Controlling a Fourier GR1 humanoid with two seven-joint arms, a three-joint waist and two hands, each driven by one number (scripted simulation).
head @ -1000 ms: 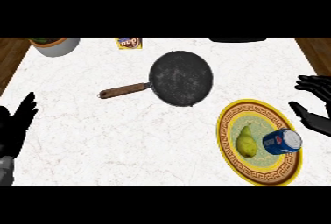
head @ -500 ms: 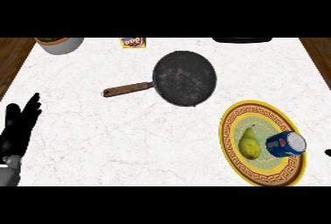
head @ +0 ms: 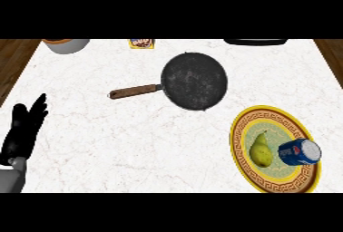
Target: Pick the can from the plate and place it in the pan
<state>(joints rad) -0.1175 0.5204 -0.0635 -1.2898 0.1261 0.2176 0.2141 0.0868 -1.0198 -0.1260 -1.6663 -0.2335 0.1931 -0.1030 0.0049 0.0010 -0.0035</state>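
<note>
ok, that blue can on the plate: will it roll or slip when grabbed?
Unlikely to roll: the can seems to stand upright on the plate, round end showing. A nudge may send it against the pear beside it. Its smooth curved wall could slip; probably rigid.

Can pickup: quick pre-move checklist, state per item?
1. Can on the plate, standing upright: ok.
2. Pear beside the can, gap between them unclear: cannot tell.
3. Pan holds nothing, handle toward the left: ok.
4. Right hand in the head view: not ok, not in view.
5. Left hand open at the left edge, away from the plate: ok.
</note>
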